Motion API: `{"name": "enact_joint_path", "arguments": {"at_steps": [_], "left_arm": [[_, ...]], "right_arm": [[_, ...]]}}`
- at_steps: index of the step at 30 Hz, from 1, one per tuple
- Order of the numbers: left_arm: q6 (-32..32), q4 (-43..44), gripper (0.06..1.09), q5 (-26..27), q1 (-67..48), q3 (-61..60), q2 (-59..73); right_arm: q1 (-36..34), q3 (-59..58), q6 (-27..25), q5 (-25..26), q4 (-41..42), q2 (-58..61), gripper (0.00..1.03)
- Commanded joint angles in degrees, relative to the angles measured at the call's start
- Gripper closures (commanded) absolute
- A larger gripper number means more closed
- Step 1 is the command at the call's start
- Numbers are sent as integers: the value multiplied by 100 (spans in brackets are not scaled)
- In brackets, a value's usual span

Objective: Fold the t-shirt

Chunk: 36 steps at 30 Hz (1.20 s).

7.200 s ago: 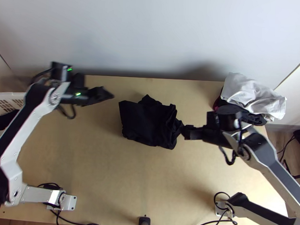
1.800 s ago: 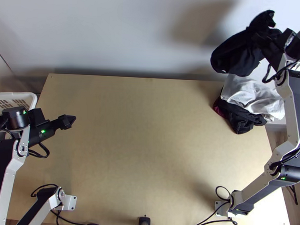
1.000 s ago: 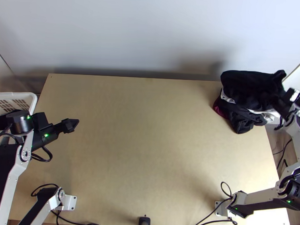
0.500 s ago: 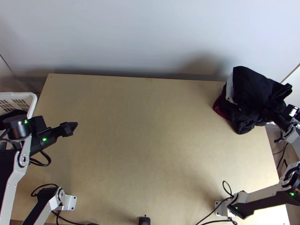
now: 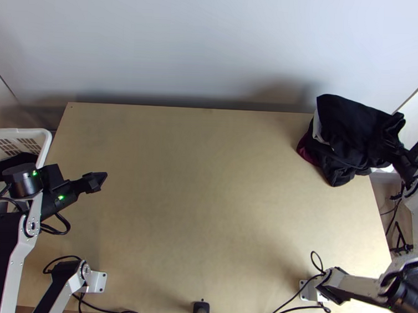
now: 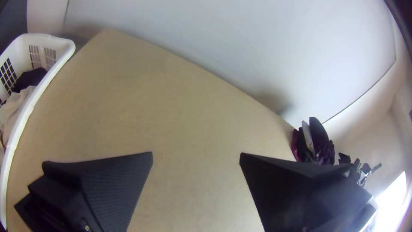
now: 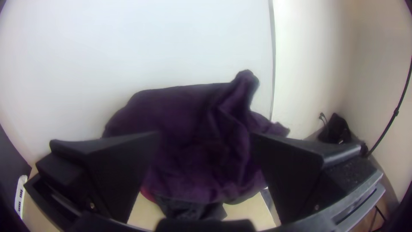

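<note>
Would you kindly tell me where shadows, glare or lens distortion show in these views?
Top view: a soft shadow on the wall beside the dark cloth; left wrist view: bright glare in one corner, bowed table edge; right wrist view: dark corners, slightly bent wall seam.

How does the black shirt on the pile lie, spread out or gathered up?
Gathered up: the black shirt sits compactly atop the pile, one end bunched.
</note>
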Motion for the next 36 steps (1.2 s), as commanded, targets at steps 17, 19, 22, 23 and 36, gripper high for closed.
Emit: {"name": "enact_joint_path", "arguments": {"at_steps": [17, 19, 22, 23, 36], "left_arm": [[15, 45, 10, -2, 246, -633, -607], [15, 45, 10, 7, 255, -677, -651], [-46, 53, 10, 16, 246, -695, -659], [-90, 62, 10, 16, 246, -695, -659], [103, 9, 10, -2, 369, -730, -695]], "right_arm": [[1806, 1733, 448, 206, -79, 493, 100], [1885, 1847, 387, 338, -88, 888, 100], [1929, 1953, 272, 567, -35, 1512, 100], [1921, 2023, 272, 593, -35, 1750, 100], [1833, 2199, 316, 909, 378, 3174, 100]]}}
